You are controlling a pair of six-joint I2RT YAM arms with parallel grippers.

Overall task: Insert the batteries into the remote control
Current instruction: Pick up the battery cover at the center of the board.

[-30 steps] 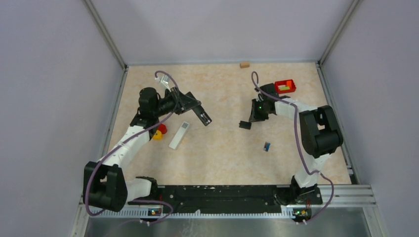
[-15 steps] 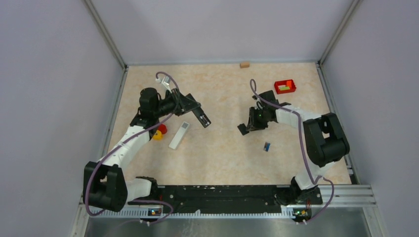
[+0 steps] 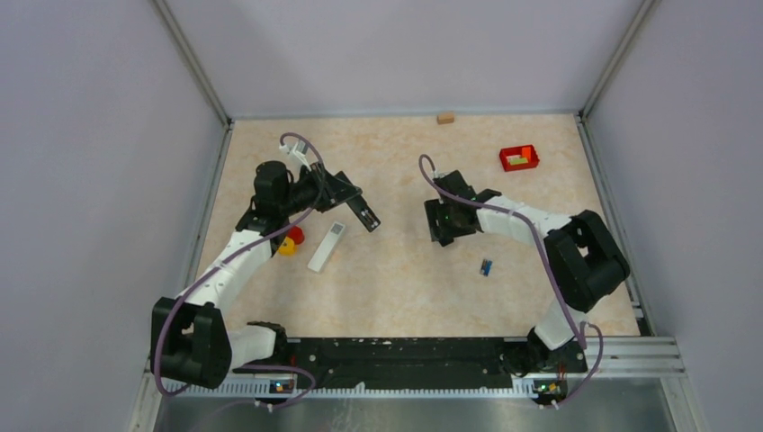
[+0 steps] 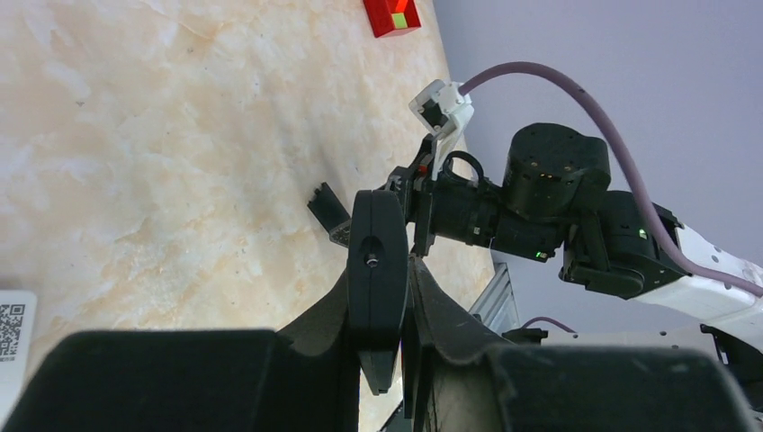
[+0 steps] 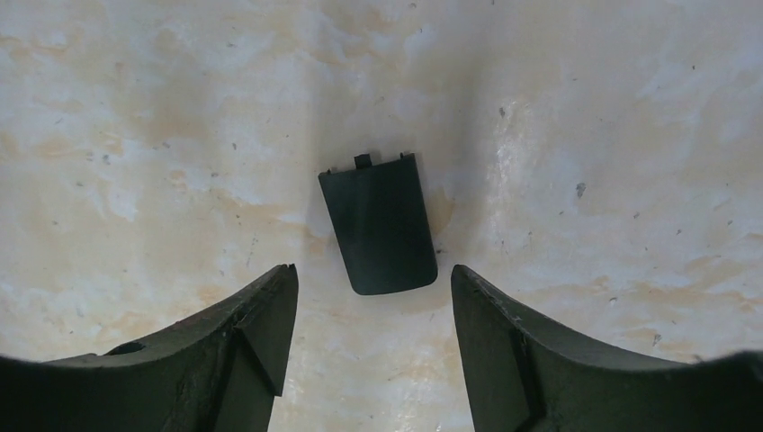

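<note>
My left gripper (image 3: pixel 354 200) is shut on the black remote control (image 3: pixel 367 216) and holds it above the table, left of centre. In the left wrist view the remote (image 4: pixel 376 243) stands edge-on between the left gripper's (image 4: pixel 382 288) closed fingers. My right gripper (image 3: pixel 443 232) hangs open low over the middle of the table. Its wrist view shows a black battery cover (image 5: pixel 378 223) lying flat on the table, just ahead of the right gripper's (image 5: pixel 371 268) spread fingertips and touching neither. One small blue battery piece (image 3: pixel 486 266) lies to the right of it.
A white flat bar (image 3: pixel 327 246) with a QR label lies below the held remote. Red and yellow pieces (image 3: pixel 290 239) sit to its left. A red bin (image 3: pixel 519 157) stands at the back right, a tan block (image 3: pixel 445 117) by the back wall. Walls enclose the table.
The right arm has swung left and its jaws have opened, leaving the black cover on the table. The left gripper, still shut on the remote, has hardly moved.
</note>
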